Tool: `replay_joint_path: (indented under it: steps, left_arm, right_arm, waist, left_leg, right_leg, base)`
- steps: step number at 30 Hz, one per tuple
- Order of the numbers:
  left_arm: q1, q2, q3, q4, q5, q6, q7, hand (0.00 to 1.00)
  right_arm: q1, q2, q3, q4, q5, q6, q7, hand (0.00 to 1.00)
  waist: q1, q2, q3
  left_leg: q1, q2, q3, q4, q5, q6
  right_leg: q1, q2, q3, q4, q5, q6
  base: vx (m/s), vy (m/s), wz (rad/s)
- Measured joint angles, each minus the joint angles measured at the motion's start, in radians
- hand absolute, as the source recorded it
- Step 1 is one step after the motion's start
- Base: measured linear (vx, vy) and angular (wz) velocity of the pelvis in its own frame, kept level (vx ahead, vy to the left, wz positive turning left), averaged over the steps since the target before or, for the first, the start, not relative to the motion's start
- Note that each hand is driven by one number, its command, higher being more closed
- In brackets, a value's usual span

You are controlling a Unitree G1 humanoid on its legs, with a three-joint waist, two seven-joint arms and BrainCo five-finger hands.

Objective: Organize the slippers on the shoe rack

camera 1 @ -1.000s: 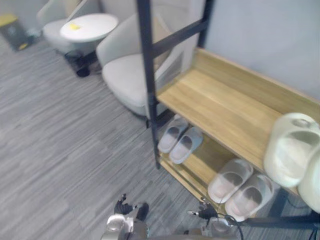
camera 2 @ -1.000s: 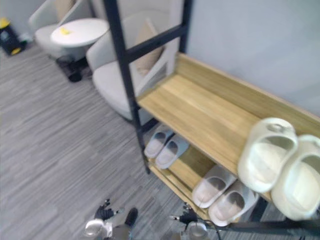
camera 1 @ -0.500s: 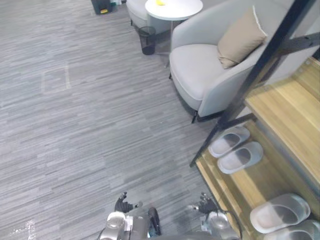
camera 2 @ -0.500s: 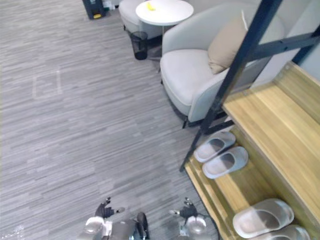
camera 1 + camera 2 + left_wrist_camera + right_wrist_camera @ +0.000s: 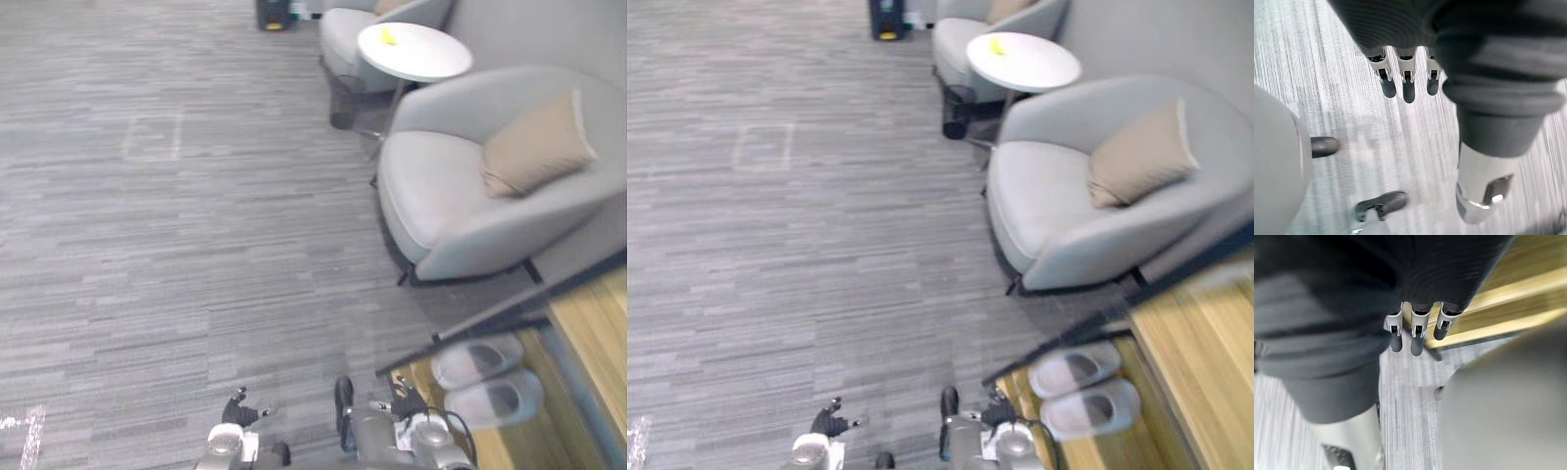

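Your left hand (image 5: 235, 409) hangs low at the near edge of the scene, over the grey carpeted floor (image 5: 196, 196). In its wrist view the fingers (image 5: 1403, 85) are loose and nearly straight, a little apart, and they hold nothing; only carpet lies past them.

Your right hand (image 5: 407, 406) hangs beside it to the right, just near the corner of the shoe rack (image 5: 588, 333). Its fingers (image 5: 1418, 338) are also relaxed and empty, with the pale wooden edge of the rack showing beyond their tips.

The slippers you are after sit on the rack's low shelf, at the near right of the scene. They are a light grey pair, one slipper (image 5: 477, 358) farther from you and the other slipper (image 5: 495, 399) nearer, lying side by side and touching or nearly so. A dark frame bar (image 5: 490, 328) of the rack slants just past them, and a higher wooden shelf shows to their right. Your right hand is near the pair but apart from it.

Beyond the rack stands a grey armchair (image 5: 441, 196) with a tan cushion (image 5: 537, 145) leaning against its back. Farther off is a small round white table (image 5: 416, 54) with a yellow thing (image 5: 390, 36) on top, and a small dark bin (image 5: 343, 100) stands on the floor beside its base.
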Motion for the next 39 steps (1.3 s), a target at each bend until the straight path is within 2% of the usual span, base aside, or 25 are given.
replay_joint_path:
  steps: [2, 3, 4, 5, 9, 11, 13, 14, 15, 18, 19, 20, 22, 24, 27, 28, 29, 30, 31, 32, 33, 35, 36, 37, 39]
  left_arm:
    - [-0.009, -0.032, 0.063, -0.005, -0.001, 0.002, 0.001, 0.0]
    - [-0.004, -0.043, 0.084, -0.019, -0.001, 0.002, 0.001, 0.0]
    - [0.006, -0.048, 0.091, -0.042, -0.002, 0.002, 0.001, 0.0]
    - [0.007, -0.052, 0.091, -0.067, -0.002, 0.003, 0.001, 0.0]
    - [-0.001, -0.07, 0.091, -0.114, -0.003, 0.0, 0.001, 0.0]
    - [-0.006, -0.07, 0.091, -0.113, -0.003, 0.001, 0.001, 0.0]
    - [0.0, -0.072, 0.087, -0.112, -0.003, 0.001, 0.001, 0.0]
    - [0.006, -0.072, 0.088, -0.113, -0.004, 0.0, 0.001, 0.0]
    - [-0.002, -0.059, 0.091, -0.109, -0.006, 0.001, 0.001, 0.0]
    - [0.005, -0.048, 0.088, -0.088, -0.006, 0.0, 0.0, 0.0]
    - [0.006, -0.047, 0.089, -0.082, -0.006, 0.001, 0.0, 0.0]
    - [0.006, -0.037, 0.089, -0.074, -0.006, 0.002, 0.0, 0.0]
    - [0.019, -0.03, 0.09, -0.072, -0.005, 0.007, 0.001, 0.0]
    - [0.027, -0.031, 0.091, -0.072, -0.005, 0.008, 0.0, 0.0]
    - [0.016, -0.049, 0.104, -0.059, -0.005, 0.009, -0.001, 0.0]
    - [0.012, -0.05, 0.105, -0.056, -0.005, 0.009, -0.001, 0.0]
    - [-0.006, -0.053, 0.102, -0.047, -0.004, 0.008, -0.002, 0.0]
    - [-0.011, -0.052, 0.098, -0.045, -0.003, 0.008, -0.003, 0.0]
    - [-0.014, -0.055, 0.098, -0.034, -0.002, 0.007, -0.003, 0.0]
    - [-0.013, -0.074, 0.112, -0.027, -0.002, 0.006, -0.003, 0.0]
    - [-0.01, -0.076, 0.117, -0.027, -0.002, 0.005, -0.003, 0.0]
    - [-0.016, -0.086, 0.13, -0.029, -0.002, 0.006, -0.004, 0.0]
    - [-0.003, -0.089, 0.155, -0.032, -0.002, 0.008, -0.006, 0.0]
    - [0.019, -0.087, 0.181, -0.051, -0.002, 0.008, -0.005, 0.0]
    - [0.034, -0.086, 0.208, -0.083, -0.003, 0.008, -0.004, 0.0]
  right_arm:
    - [0.011, 0.003, 0.003, -0.019, 0.005, 0.007, 0.0, 0.0]
    - [0.021, 0.01, 0.008, -0.034, 0.007, 0.008, -0.001, 0.0]
    - [0.032, 0.025, 0.012, -0.057, 0.014, 0.007, -0.002, 0.0]
    - [0.04, 0.038, 0.014, -0.073, 0.019, 0.005, -0.003, 0.0]
    - [0.041, 0.049, 0.014, -0.09, 0.036, 0.007, -0.006, 0.0]
    - [0.046, 0.049, 0.012, -0.089, 0.036, 0.011, -0.008, 0.0]
    - [0.045, 0.037, 0.002, -0.075, 0.036, 0.01, -0.014, 0.0]
    - [0.043, 0.033, 0.002, -0.066, 0.036, 0.01, -0.014, 0.0]
    - [0.033, 0.042, 0.001, -0.031, 0.036, 0.018, -0.015, 0.0]
    - [0.047, 0.056, -0.031, -0.017, 0.035, 0.017, -0.01, 0.0]
    - [0.055, 0.065, -0.04, -0.025, 0.034, 0.016, -0.005, 0.0]
    - [0.054, 0.068, -0.037, -0.028, 0.034, 0.015, -0.001, 0.0]
    - [0.06, 0.071, -0.036, -0.05, 0.034, 0.012, 0.004, 0.0]
    - [0.06, 0.073, -0.038, -0.064, 0.034, 0.005, 0.005, 0.0]
    - [0.057, 0.073, -0.06, -0.093, 0.034, -0.003, 0.006, 0.0]
    - [0.056, 0.073, -0.065, -0.093, 0.035, -0.005, 0.006, 0.0]
    - [0.051, 0.07, -0.075, -0.089, 0.034, -0.006, 0.006, 0.0]
    - [0.049, 0.068, -0.075, -0.089, 0.034, -0.005, 0.006, 0.0]
    - [0.048, 0.064, -0.075, -0.084, 0.033, -0.002, 0.006, 0.0]
    - [0.041, 0.052, -0.076, -0.087, 0.033, 0.002, 0.005, 0.0]
    - [0.038, 0.054, -0.076, -0.09, 0.033, 0.005, 0.005, 0.0]
    - [0.036, 0.054, -0.072, -0.095, 0.032, 0.007, 0.006, 0.0]
    - [0.038, 0.052, -0.06, -0.097, 0.033, 0.01, 0.008, 0.0]
    - [0.045, 0.055, -0.027, -0.096, 0.034, 0.016, 0.008, 0.0]
    - [0.054, 0.077, -0.012, -0.089, 0.034, 0.018, 0.009, 0.0]
  waist:
    - [0.002, 0.006, 0.007]
    - [0.013, 0.002, 0.015]
    - [0.031, 0.0, 0.022]
    - [0.043, -0.007, 0.024]
    - [0.061, -0.003, 0.015]
    - [0.063, -0.008, 0.018]
    - [0.072, -0.005, 0.01]
    - [0.08, 0.005, 0.005]
    - [0.091, -0.027, 0.004]
    - [0.092, -0.044, 0.0]
    - [0.09, -0.06, 0.005]
    - [0.086, -0.069, 0.007]
    - [0.067, -0.064, 0.006]
    - [0.062, -0.064, 0.005]
    - [0.052, -0.057, 0.008]
    - [0.049, -0.057, 0.008]
    - [0.033, -0.059, 0.006]
    - [0.028, -0.06, 0.007]
    - [0.016, -0.056, 0.005]
    - [0.025, -0.021, -0.008]
    - [0.03, -0.016, -0.01]
    - [0.028, -0.001, -0.001]
    - [0.019, 0.019, 0.006]
    - [0.034, 0.02, 0.006]
    - [0.056, 0.02, 0.011]
  left_leg:
    - [-0.105, 0.032, 0.049, 0.285, 0.004, -0.036]
    - [-0.167, 0.069, 0.115, 0.466, 0.028, -0.08]
    - [-0.215, 0.137, 0.21, 0.623, 0.022, -0.072]
    - [-0.253, 0.187, 0.286, 0.692, 0.013, -0.057]
    - [-0.39, 0.247, 0.399, 0.629, 0.015, -0.048]
    - [-0.417, 0.232, 0.472, 0.498, 0.025, -0.03]
    - [-0.419, 0.163, 0.563, 0.19, 0.144, 0.035]
    - [-0.42, 0.153, 0.558, 0.156, 0.194, 0.057]
    - [-0.405, 0.097, 0.546, 0.151, 0.202, 0.079]
    - [-0.307, -0.006, 0.495, 0.108, 0.14, 0.099]
    - [-0.243, -0.046, 0.465, 0.09, 0.109, 0.107]
    - [-0.198, -0.066, 0.438, 0.085, 0.085, 0.11]
    - [-0.097, -0.075, 0.378, 0.066, 0.042, 0.114]
    - [-0.026, -0.076, 0.343, 0.017, 0.028, 0.113]
    - [0.095, -0.064, 0.279, -0.082, 0.006, 0.093]
    - [0.106, -0.063, 0.273, -0.092, 0.004, 0.089]
    - [0.162, -0.058, 0.235, -0.132, -0.01, 0.065]
    - [0.18, -0.058, 0.218, -0.14, -0.018, 0.051]
    - [0.214, -0.05, 0.193, -0.139, -0.032, 0.027]
    - [0.225, -0.007, 0.189, -0.111, -0.035, 0.013]
    - [0.216, -0.004, 0.192, -0.076, -0.024, -0.003]
    - [0.15, 0.01, 0.208, 0.137, 0.003, -0.026]
    - [0.027, 0.054, 0.223, 0.488, 0.126, -0.028]
    - [-0.068, 0.113, 0.244, 0.745, 0.212, -0.034]
    - [-0.182, 0.189, 0.305, 0.936, 0.164, -0.008]
  right_leg:
    - [0.085, 0.011, -0.059, -0.024, -0.045, -0.028]
    - [0.149, 0.019, -0.07, -0.047, -0.061, -0.039]
    - [0.223, 0.033, -0.088, -0.073, -0.075, -0.055]
    - [0.281, 0.033, -0.106, -0.102, -0.087, -0.057]
    - [0.38, 0.012, -0.18, -0.199, -0.118, -0.024]
    - [0.42, -0.014, -0.226, -0.224, -0.13, -0.002]
    - [0.45, -0.045, -0.283, -0.227, -0.169, 0.059]
    - [0.456, -0.043, -0.283, -0.226, -0.179, 0.072]
    - [0.475, -0.089, -0.293, -0.212, -0.192, 0.093]
    - [0.418, -0.203, -0.253, 0.126, -0.194, 0.107]
    - [0.342, -0.258, -0.196, 0.388, -0.138, 0.079]
    - [0.284, -0.271, -0.148, 0.551, -0.12, 0.063]
    - [0.162, -0.222, -0.084, 0.756, -0.175, 0.068]
    - [0.074, -0.183, -0.084, 0.757, -0.21, 0.072]
    - [-0.089, -0.095, -0.133, 0.451, -0.232, 0.047]
    - [-0.099, -0.083, -0.137, 0.393, -0.221, 0.045]
    - [-0.117, -0.04, -0.122, 0.124, -0.116, 0.039]
    - [-0.118, -0.027, -0.107, 0.051, -0.07, 0.032]
    - [-0.104, -0.012, -0.078, 0.039, 0.062, -0.034]
    - [-0.095, 0.004, -0.094, 0.086, 0.041, -0.053]
    - [-0.094, 0.004, -0.098, 0.11, 0.011, -0.054]
    - [-0.045, 0.009, -0.115, 0.131, -0.051, -0.055]
    - [0.063, 0.025, -0.127, 0.091, -0.091, -0.062]
    - [0.154, 0.046, -0.112, 0.046, -0.129, -0.071]
    - [0.264, 0.062, -0.082, 0.012, -0.184, -0.082]
  base:
    - [0.43, -0.2, 0.89]
    - [0.42, -0.168, 0.58]
    - [0.47, -0.173, 0.46]
    - [0.42, -0.15, 0.34]
    - [0.3, -0.029, 0.48]
    - [0.27, 0.106, 0.75]
    - [0.39, 0.202, 0.81]
    - [0.41, 0.233, 0.59]
    - [0.42, 0.228, 0.61]
    - [0.49, 0.283, 0.75]
    - [0.49, 0.25, 0.79]
    - [0.5, 0.215, 0.86]
    - [0.55, 0.127, 0.88]
    - [0.46, 0.054, 0.58]
    - [0.58, -0.004, 0.5]
    - [0.7, -0.069, 0.73]
    - [0.63, -0.091, 0.78]
    - [0.8, -0.144, 1.08]
    - [0.71, -0.16, 0.67]
    - [0.69, -0.151, 0.53]
    - [0.68, -0.159, 0.24]
    - [0.51, -0.13, 0.23]
    - [0.63, -0.132, 0.04]
    - [0.75, -0.145, -0.13]
    - [0.61, -0.077, -0.39]
